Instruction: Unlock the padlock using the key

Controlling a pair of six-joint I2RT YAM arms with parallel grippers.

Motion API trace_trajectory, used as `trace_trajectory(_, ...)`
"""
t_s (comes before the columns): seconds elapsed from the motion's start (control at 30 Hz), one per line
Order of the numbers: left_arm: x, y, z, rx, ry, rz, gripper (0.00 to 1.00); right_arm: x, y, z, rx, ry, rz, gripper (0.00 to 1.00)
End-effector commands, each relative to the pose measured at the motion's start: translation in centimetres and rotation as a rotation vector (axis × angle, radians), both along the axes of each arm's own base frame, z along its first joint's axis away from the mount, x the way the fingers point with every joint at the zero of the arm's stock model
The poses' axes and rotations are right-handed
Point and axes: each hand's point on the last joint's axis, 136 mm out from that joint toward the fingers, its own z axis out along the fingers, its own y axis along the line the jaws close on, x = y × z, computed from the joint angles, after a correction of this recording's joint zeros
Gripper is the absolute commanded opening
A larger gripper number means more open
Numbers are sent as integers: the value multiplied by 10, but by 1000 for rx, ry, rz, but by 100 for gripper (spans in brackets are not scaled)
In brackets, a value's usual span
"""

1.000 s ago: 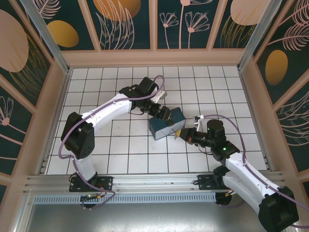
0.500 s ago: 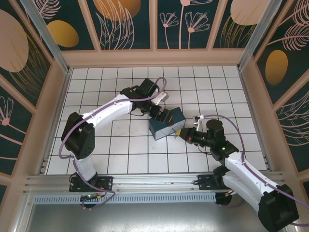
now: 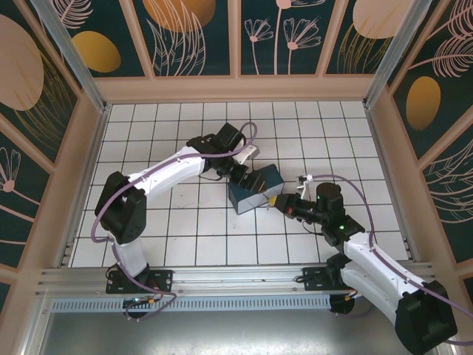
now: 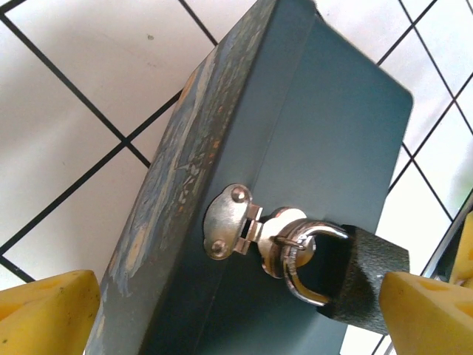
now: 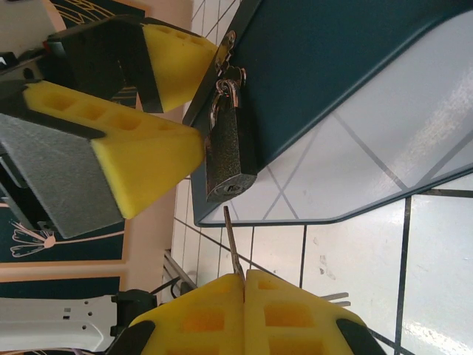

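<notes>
Silvery key [image 5: 231, 244] pinched in your right gripper [image 5: 244, 279], tip just beneath the padlock [image 5: 230, 151], not visibly inserted. Padlock hangs locked on the box [image 4: 325, 133] hasp. Left gripper [image 4: 236, 303] is spread, flanking it.

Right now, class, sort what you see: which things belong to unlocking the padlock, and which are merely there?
Belonging to the job:
padlock, hanging from a hasp
key, pointing at the padlock's base
right gripper, shut on key
left gripper, open beside padlock

Merely there:
blue box, carrying the hasp
tiled table
patterned walls
</notes>
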Motion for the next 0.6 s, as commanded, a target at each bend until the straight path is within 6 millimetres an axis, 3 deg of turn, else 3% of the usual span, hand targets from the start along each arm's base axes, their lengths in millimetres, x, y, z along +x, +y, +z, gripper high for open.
trace_trajectory(0.0,-4,6,-15,46,19,-8,96,2,1,2,16,-12,-9,0)
trace_trajectory(0.57,-7,7,-21,45,38,5,94,9,-2,3,39,-33,-49,0)
